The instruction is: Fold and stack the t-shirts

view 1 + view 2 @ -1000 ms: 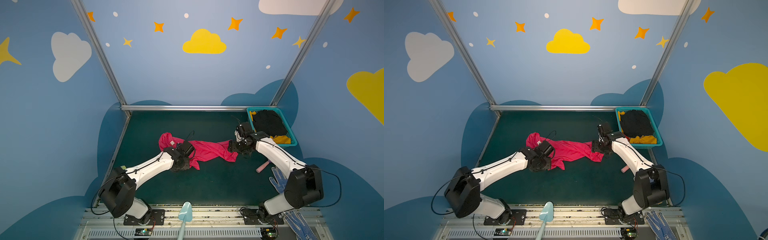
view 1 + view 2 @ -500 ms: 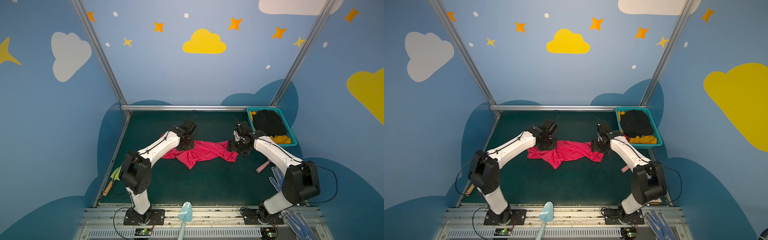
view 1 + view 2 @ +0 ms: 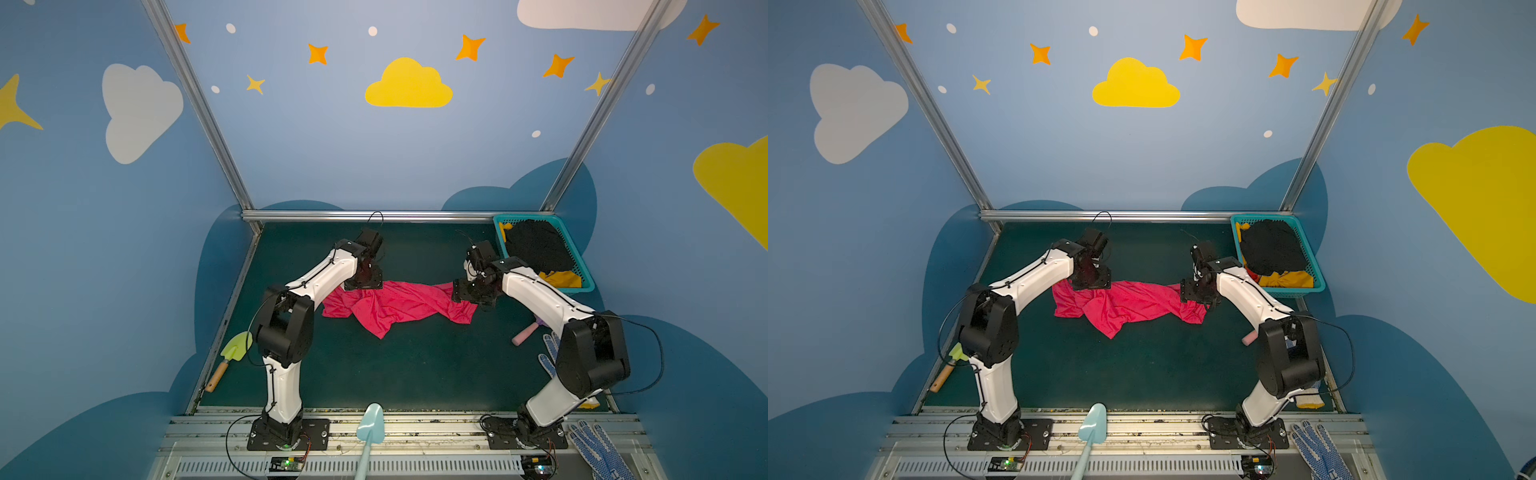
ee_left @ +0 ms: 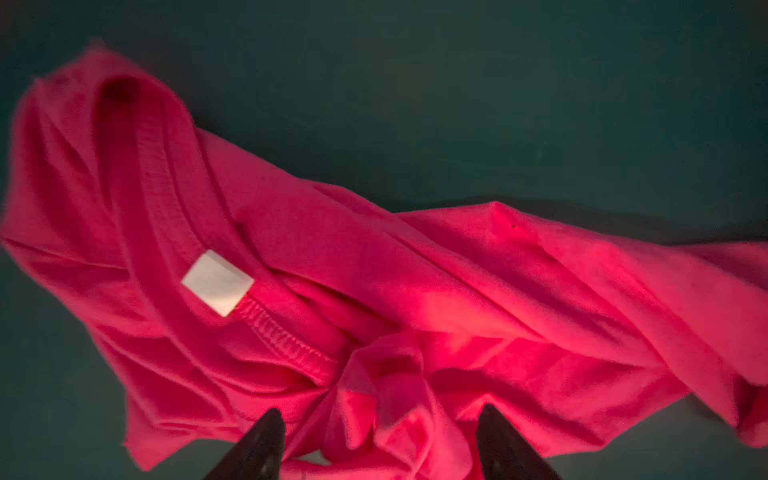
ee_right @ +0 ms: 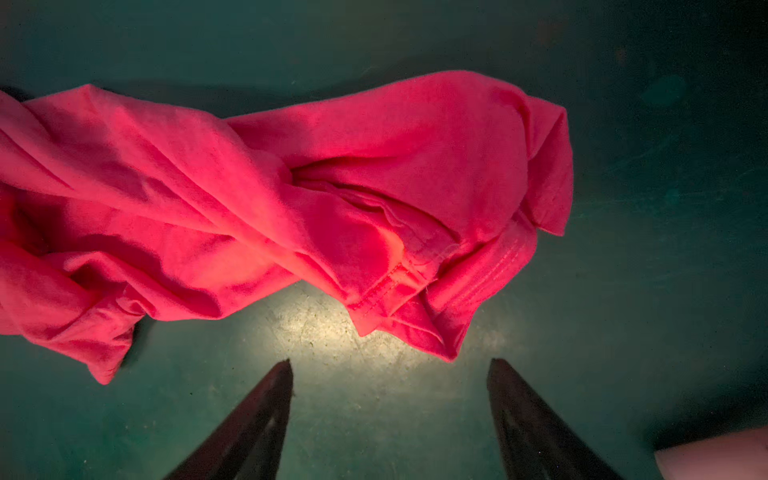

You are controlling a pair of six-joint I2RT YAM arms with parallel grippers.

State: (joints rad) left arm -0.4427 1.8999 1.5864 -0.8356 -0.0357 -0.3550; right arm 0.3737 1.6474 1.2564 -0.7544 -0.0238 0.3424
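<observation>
A bright pink-red t-shirt lies crumpled and stretched sideways on the dark green mat. Its collar and white neck label face the left wrist camera. My left gripper hovers over the shirt's left end, open, with bunched cloth lying loose between its fingertips. At the shirt's right end my right gripper is open over bare mat, just short of the hem corner. A black t-shirt and a mustard-yellow one fill the teal basket.
The basket stands at the back right corner. A pink object and a blue-dotted glove lie near the right arm. A green trowel lies at the left edge. A light blue shovel and another glove rest at the front rail.
My left gripper carried the shirt's left part back toward the far side, then opened and let go of the cloth. The right gripper stayed open in place.
</observation>
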